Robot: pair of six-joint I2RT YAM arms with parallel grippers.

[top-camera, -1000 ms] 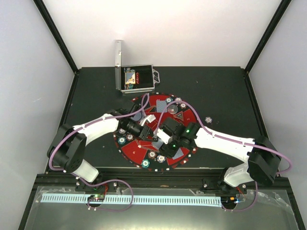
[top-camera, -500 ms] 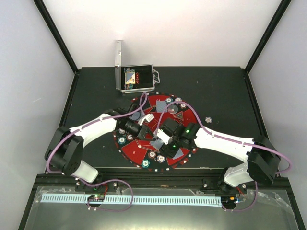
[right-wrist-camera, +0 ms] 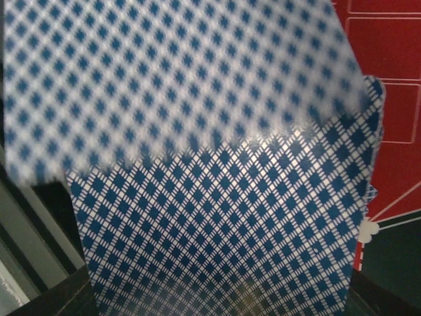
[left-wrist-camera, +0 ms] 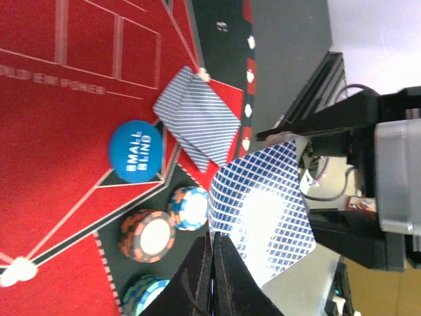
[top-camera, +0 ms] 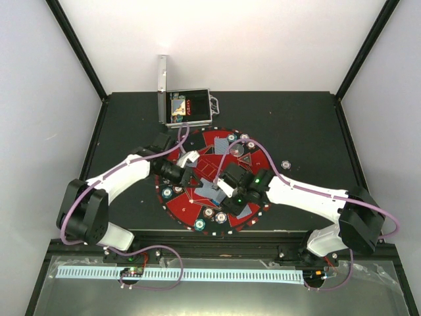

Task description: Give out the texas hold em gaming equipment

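Dealing is under way and, by my reading, somewhere past the middle. The left gripper (left-wrist-camera: 212, 249) has its fingers pressed together on the edge of one blue-backed card (left-wrist-camera: 263, 210), holding it up over the round mat (left-wrist-camera: 59, 131), right beside the right gripper (top-camera: 225, 185). That one is closed partway round the pack of cards (right-wrist-camera: 217, 217), which fills its own camera's view. Whether the pinched card has come free of the pack I cannot tell.

Done, as far as the views show: stacks of chips (left-wrist-camera: 147, 234) stand at places round the mat's rim, a blue disc (left-wrist-camera: 137, 151) marked small blind lies on the red, and a pair of cards (left-wrist-camera: 197, 115) lies face down just beside it. From above, more grey-blue cards show on the mat's far side.

Left to do: the pinched card wants a seat and the pack is not spent. One lone chip (top-camera: 285, 164) sits on the table (top-camera: 316, 118) to the right of the mat, and the open case (top-camera: 187, 108) at the far side holds something I cannot make out
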